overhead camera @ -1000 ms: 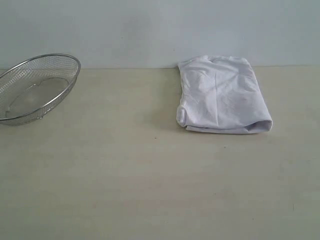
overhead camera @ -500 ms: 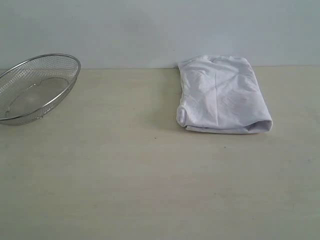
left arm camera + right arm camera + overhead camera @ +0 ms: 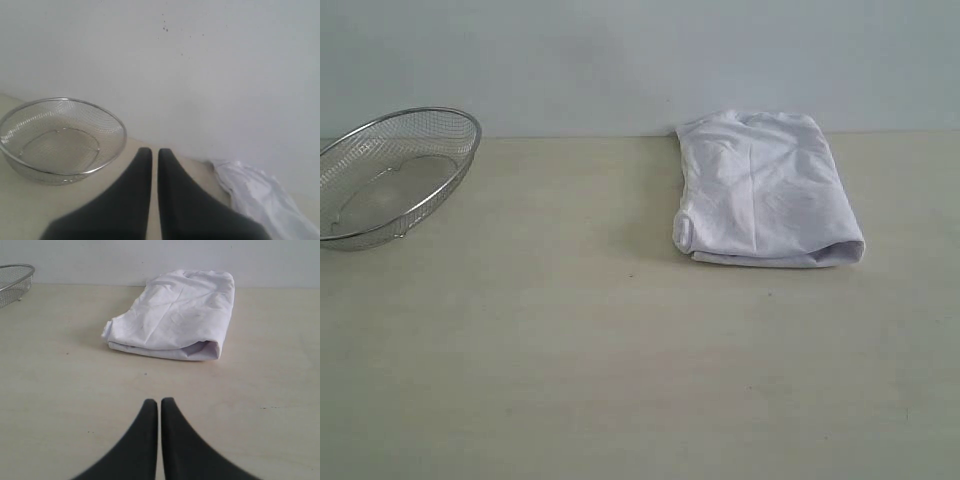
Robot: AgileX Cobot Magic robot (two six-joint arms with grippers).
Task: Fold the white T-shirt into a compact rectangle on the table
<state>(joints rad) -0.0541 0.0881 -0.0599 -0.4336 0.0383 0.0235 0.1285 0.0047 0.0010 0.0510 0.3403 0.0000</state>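
Note:
The white T-shirt lies folded into a compact rectangle at the back right of the table, its far edge against the wall. Its lettering and neck tag are hidden inside the folds. In the right wrist view the white T-shirt lies well ahead of my right gripper, which is shut with nothing in it, above bare tabletop. My left gripper is shut and holds nothing; the white T-shirt shows at one side of that view. Neither gripper appears in the exterior view.
A silver wire-mesh basket stands at the back left of the table, seen too as the basket in the left wrist view. A pale wall runs along the table's far edge.

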